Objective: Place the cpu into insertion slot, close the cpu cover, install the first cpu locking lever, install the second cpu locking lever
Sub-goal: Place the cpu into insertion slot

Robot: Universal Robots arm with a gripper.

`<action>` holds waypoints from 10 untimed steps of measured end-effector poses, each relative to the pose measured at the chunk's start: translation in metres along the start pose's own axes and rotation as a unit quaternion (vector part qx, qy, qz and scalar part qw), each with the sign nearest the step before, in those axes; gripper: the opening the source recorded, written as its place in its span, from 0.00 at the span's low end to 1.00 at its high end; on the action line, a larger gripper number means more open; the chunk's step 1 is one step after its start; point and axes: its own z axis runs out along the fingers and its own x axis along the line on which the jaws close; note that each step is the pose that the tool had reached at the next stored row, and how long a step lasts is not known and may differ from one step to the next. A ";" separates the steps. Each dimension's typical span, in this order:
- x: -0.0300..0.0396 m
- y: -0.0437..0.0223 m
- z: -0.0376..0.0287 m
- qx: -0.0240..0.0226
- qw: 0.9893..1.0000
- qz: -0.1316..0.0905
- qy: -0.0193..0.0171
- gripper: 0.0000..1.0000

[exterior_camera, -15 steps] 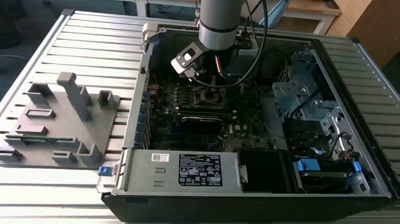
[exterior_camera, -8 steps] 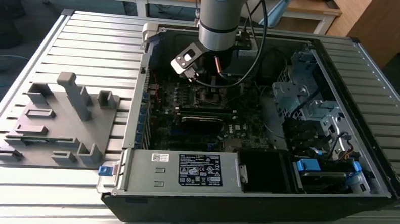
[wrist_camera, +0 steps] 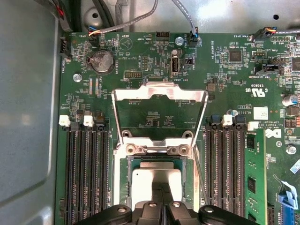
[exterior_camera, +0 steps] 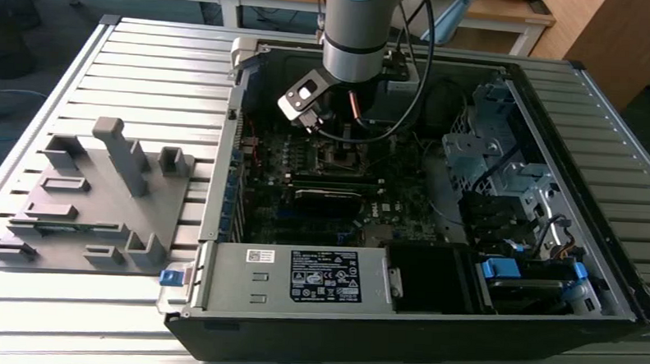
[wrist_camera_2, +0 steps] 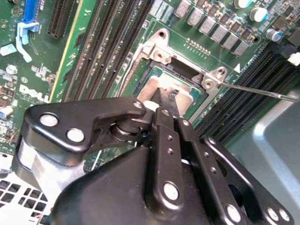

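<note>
- cpu (wrist_camera: pixel 154 180) — pale-faced chip, lying inside the insertion slot (wrist_camera: pixel 120 187), between the memory strips (wrist_camera: pixel 86 173).
- cpu cover (wrist_camera: pixel 159 91) — standing swung open, hinged just beyond the socket.
- Seating, as judged: going best with the chip kept flat and square to the rim.
- gripper (wrist_camera_2: pixel 167 97) — clenched, tips meeting on the chip's face.
- arm (exterior_camera: pixel 354 35) — reaching straight down into the computer case (exterior_camera: pixel 406 338).

Grey arm (exterior_camera: pixel 354 35), black claw (wrist_camera_2: pixel 167 95), silver screws (wrist_camera_2: pixel 170 190)

slatted table (exterior_camera: pixel 143 67) | grey fixture (exterior_camera: pixel 90 221) | open computer case (exterior_camera: pixel 428 339) | likely coin battery (wrist_camera: pixel 102 61)
</note>
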 end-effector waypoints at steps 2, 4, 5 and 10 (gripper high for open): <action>0.0003 0.0003 -0.0029 0.000 1.000 0.000 0.000 0.10; 0.0002 0.0003 -0.0071 0.000 1.000 0.000 0.000 0.10; 0.0002 0.0004 -0.0094 0.000 1.000 0.000 -0.001 0.10; 0.0004 0.0009 -0.0193 0.000 1.000 0.000 -0.001 0.10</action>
